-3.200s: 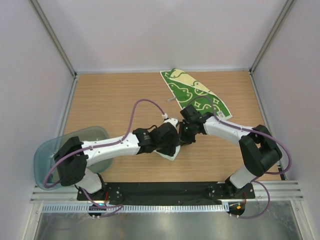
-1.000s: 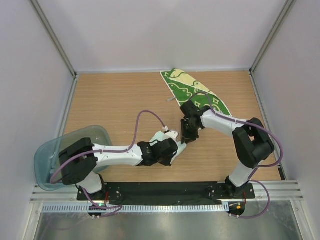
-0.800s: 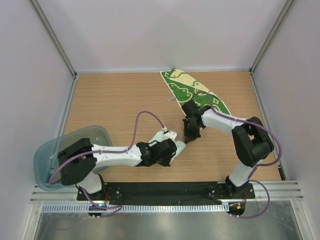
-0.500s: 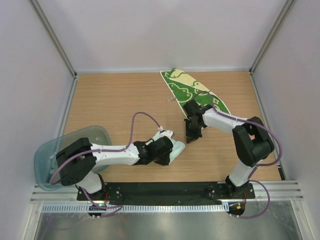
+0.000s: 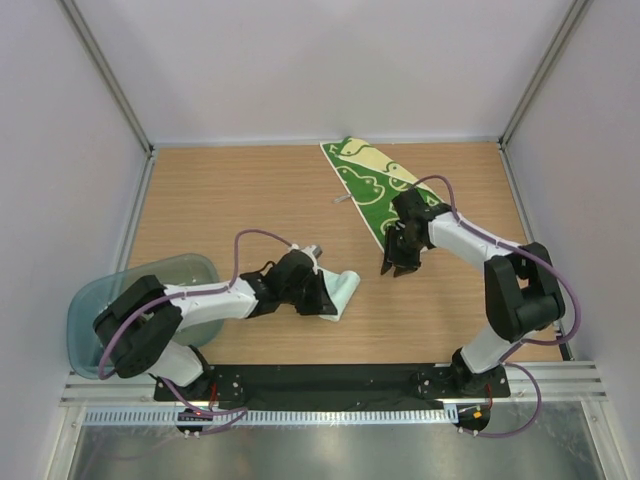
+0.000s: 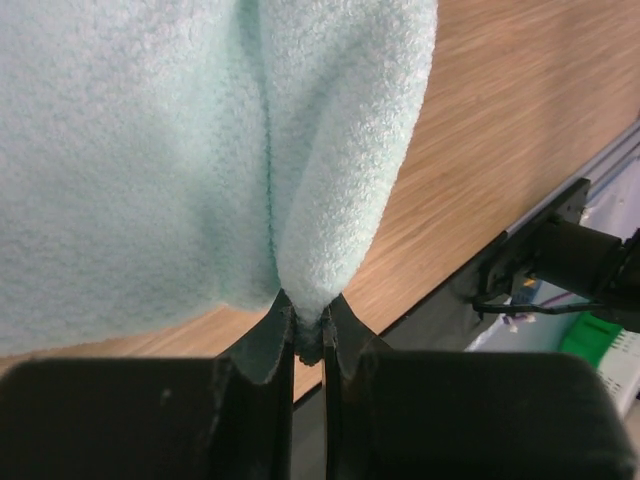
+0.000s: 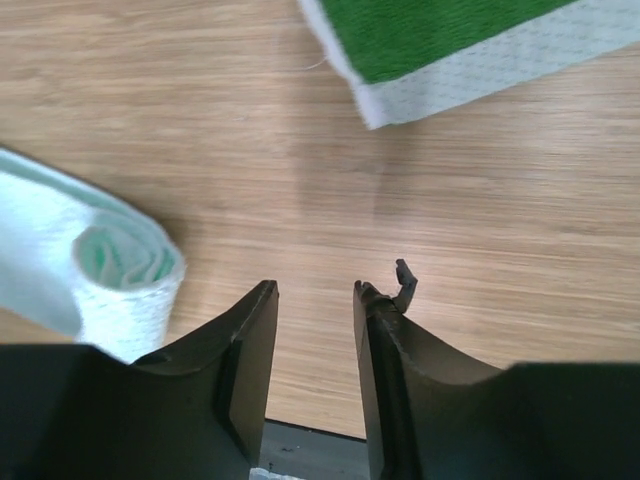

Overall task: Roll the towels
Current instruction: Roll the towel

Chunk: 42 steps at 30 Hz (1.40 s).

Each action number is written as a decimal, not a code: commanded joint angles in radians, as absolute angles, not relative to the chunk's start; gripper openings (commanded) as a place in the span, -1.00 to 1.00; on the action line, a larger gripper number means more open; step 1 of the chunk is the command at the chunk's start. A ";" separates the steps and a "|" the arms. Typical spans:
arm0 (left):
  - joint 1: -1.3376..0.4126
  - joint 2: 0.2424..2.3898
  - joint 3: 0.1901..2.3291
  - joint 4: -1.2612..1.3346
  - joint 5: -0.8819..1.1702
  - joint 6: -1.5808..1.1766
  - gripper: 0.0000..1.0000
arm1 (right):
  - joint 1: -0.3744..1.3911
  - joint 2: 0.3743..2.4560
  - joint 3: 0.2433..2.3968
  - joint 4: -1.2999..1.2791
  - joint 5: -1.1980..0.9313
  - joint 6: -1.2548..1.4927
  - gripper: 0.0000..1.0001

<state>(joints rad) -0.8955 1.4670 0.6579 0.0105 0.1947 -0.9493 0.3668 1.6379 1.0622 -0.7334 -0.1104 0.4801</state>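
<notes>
Now, left gripper (image 6: 308, 312) tight on the mint towel (image 6: 150, 150), right gripper (image 7: 315, 296) apart, empty.

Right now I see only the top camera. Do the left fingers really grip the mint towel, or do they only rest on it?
Observer: They grip it. In the left wrist view the left fingers are pinched shut on a fold of the mint towel.
Operator: Is this towel rolled at all?
Observer: Yes. In the right wrist view its open end shows spiral layers, one wound inside the other.
Operator: Do the right fingers carry anything?
Observer: No. The right fingers stand open, with only bare table between them.
</notes>
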 commanded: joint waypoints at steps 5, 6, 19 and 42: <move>-0.816 1.442 0.647 0.051 0.360 -1.138 -1.00 | 0.371 1.517 0.904 -0.473 -0.488 0.491 0.08; -0.807 1.439 0.643 0.054 0.360 -1.152 -1.00 | 0.371 1.505 0.884 -0.439 -0.517 0.515 0.12; -0.773 1.511 0.503 0.078 0.313 -1.344 -0.99 | 0.383 1.497 0.709 -0.089 -0.669 0.647 0.26; -0.709 1.572 0.474 0.104 0.379 -1.384 -0.99 | 0.552 1.730 0.623 0.346 -0.634 0.704 0.25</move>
<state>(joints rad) -0.7174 1.5372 0.4870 0.1699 0.4202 -1.4033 0.5323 1.6741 0.6292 0.2565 -0.6693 0.6914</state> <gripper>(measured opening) 0.099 0.633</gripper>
